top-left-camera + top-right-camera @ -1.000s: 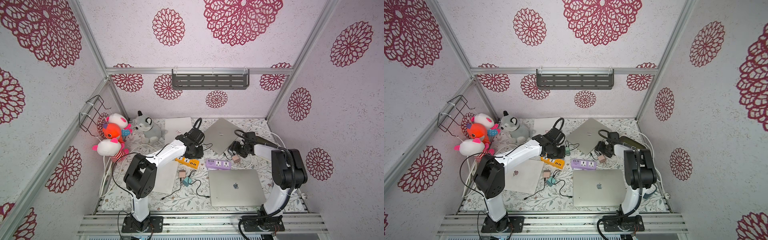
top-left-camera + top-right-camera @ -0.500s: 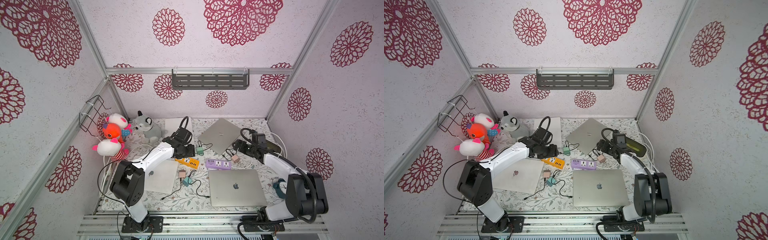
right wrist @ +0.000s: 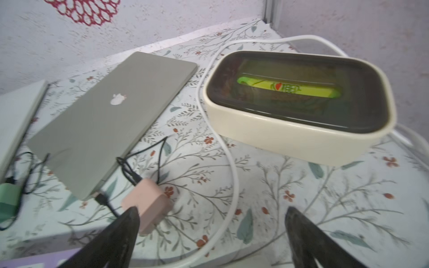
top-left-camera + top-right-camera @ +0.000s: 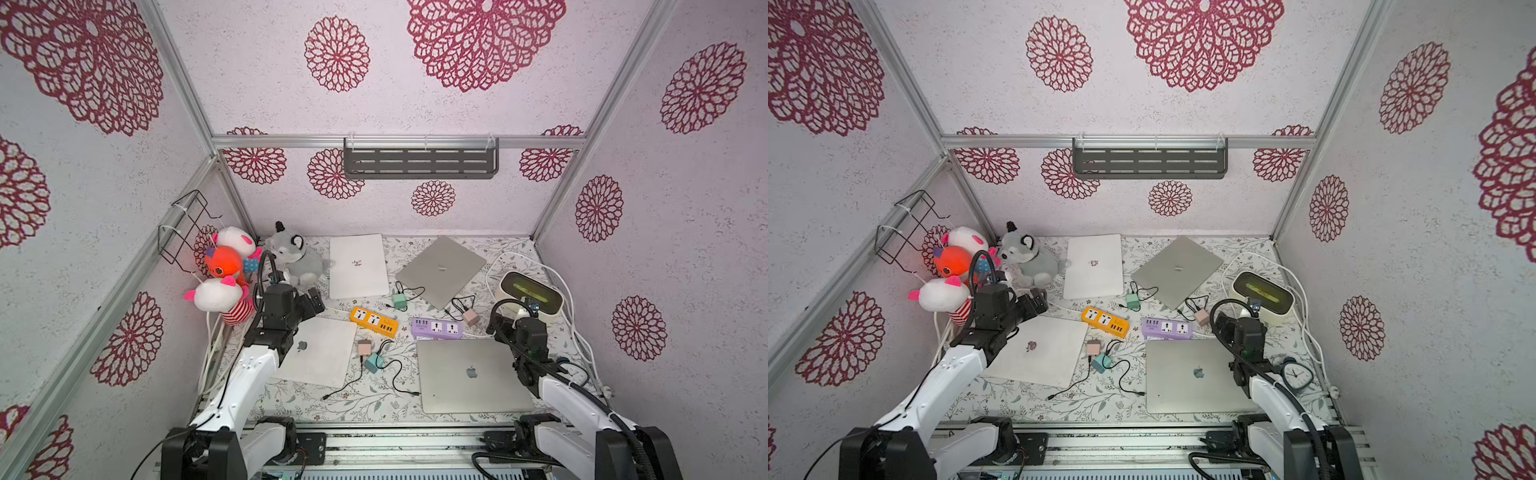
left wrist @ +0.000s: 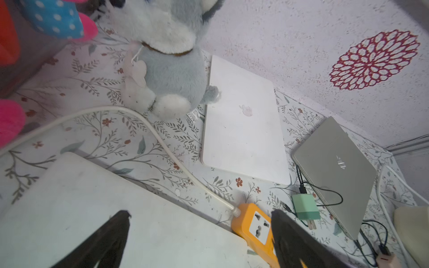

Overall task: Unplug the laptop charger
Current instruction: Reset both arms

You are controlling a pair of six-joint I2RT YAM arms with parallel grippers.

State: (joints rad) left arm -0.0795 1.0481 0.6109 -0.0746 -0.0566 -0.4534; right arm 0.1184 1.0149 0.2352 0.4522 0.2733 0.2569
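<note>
Jaws gape wide and empty on both arms: left gripper (image 5: 199,212) over the edge of the near white laptop (image 5: 92,208) by the orange strip (image 5: 253,227), right gripper (image 3: 212,208) over open cloth (image 3: 278,185) between cream box (image 3: 290,143) and pink charger (image 3: 146,201). That pink charger lies at the corner of the grey laptop (image 3: 104,116), off the purple strip (image 4: 437,328). The purple strip shows whole in both top views, but only as a sliver at the right wrist.

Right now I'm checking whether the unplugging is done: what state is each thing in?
white back laptop, closed
grey back laptop, closed
white front laptop, closed
grey front laptop, closed
orange strip, sockets empty
purple strip, sockets empty
back green charger, unplugged
back pink charger, unplugged
front pink charger, unplugged
front teal charger, unplugged
left gripper, open
right gripper, open
</note>
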